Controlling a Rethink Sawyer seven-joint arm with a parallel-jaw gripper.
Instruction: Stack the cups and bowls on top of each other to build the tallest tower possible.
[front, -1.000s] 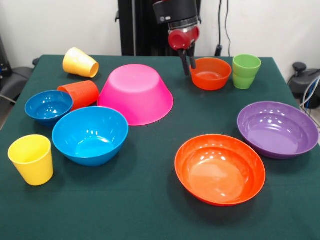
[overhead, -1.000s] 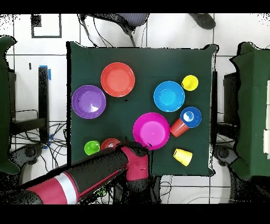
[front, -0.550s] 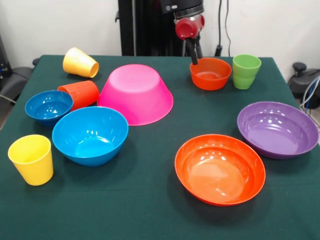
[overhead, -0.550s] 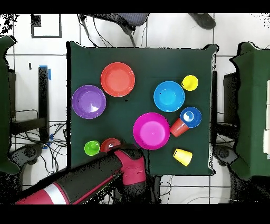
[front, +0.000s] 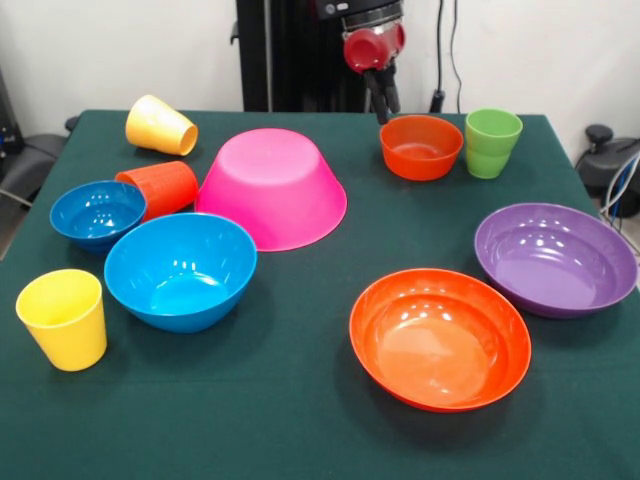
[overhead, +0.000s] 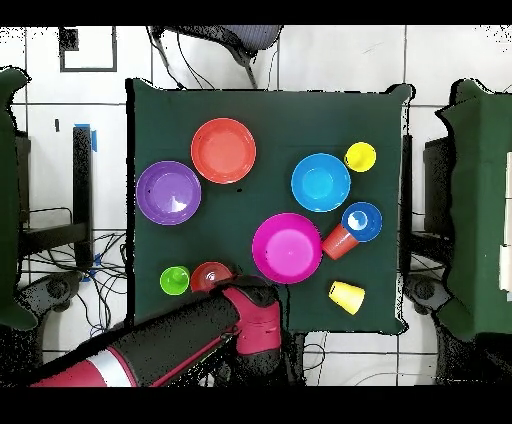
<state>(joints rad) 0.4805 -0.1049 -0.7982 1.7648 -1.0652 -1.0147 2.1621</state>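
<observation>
My gripper (front: 385, 108) hangs shut and empty just above the far left rim of the small orange bowl (front: 421, 146), with the green cup (front: 491, 142) to that bowl's right. The large pink bowl (front: 270, 185) lies upside down at mid table. Left of it are an orange-red cup (front: 160, 188) on its side, the small blue bowl (front: 97, 212) and the medium blue bowl (front: 180, 268). One yellow cup (front: 160, 125) lies tipped at the back left and another (front: 63, 318) stands at the front left. The wide orange bowl (front: 439, 336) and purple bowl (front: 555, 258) sit apart on the right.
Each cup and bowl rests singly on the green cloth (front: 300, 400). From overhead my arm (overhead: 180, 335) crosses the table edge beside the pink bowl (overhead: 287, 248) and hides part of the small orange bowl (overhead: 208, 275). Chairs and cables ring the table.
The gripper has risen from beside the small orange bowl's left rim and shifted slightly right and toward the back. No cup or bowl has moved.
</observation>
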